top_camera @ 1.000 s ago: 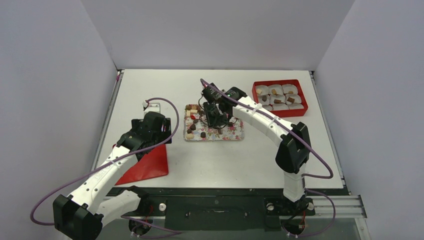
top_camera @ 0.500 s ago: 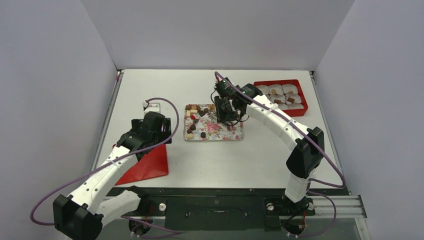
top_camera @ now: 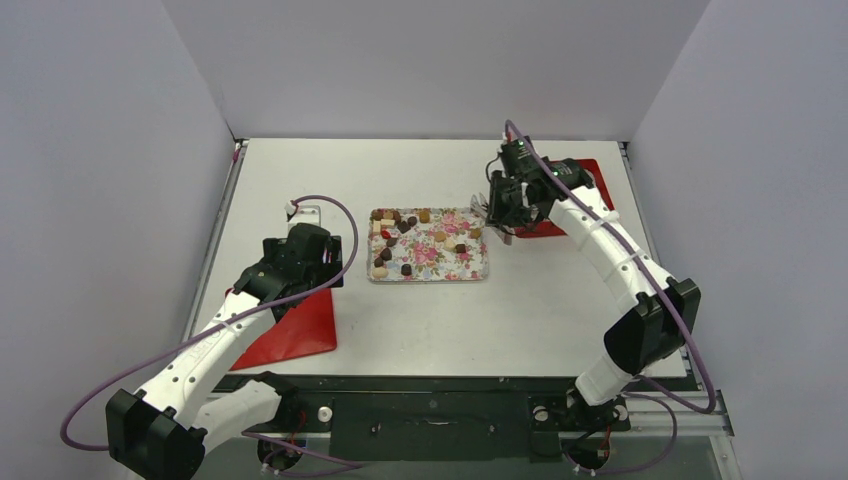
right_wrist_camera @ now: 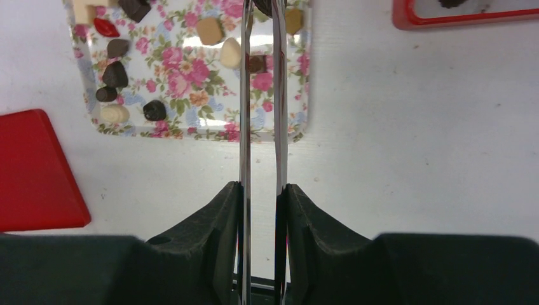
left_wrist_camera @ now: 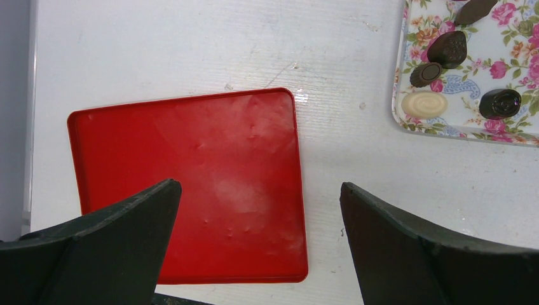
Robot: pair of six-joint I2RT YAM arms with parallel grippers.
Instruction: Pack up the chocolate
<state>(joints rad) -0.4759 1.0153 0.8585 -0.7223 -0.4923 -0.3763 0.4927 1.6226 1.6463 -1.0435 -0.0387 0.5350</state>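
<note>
Several chocolates, dark brown, tan and cream [top_camera: 440, 237], lie on the flower-patterned tray [top_camera: 470, 268]; they also show in the right wrist view [right_wrist_camera: 210, 30] and the left wrist view [left_wrist_camera: 424, 103]. My right gripper [top_camera: 500, 222] [right_wrist_camera: 262, 187] is shut on metal tongs [right_wrist_camera: 244, 95] and hangs over the tray's right edge. A dark piece shows between the tong tips at the frame's top edge, cut off. My left gripper [top_camera: 300, 262] [left_wrist_camera: 257, 187] is open and empty above the red lid [left_wrist_camera: 191, 184].
A red box [top_camera: 598, 172] [right_wrist_camera: 464, 19] with white paper cups stands right of the tray, mostly hidden by my right arm. The red lid [top_camera: 290, 330] lies flat at the left. Grey walls close the table on three sides.
My right arm has swung right with the tongs, from the middle of the tray to its right edge near the red box. The left arm has not moved.
</note>
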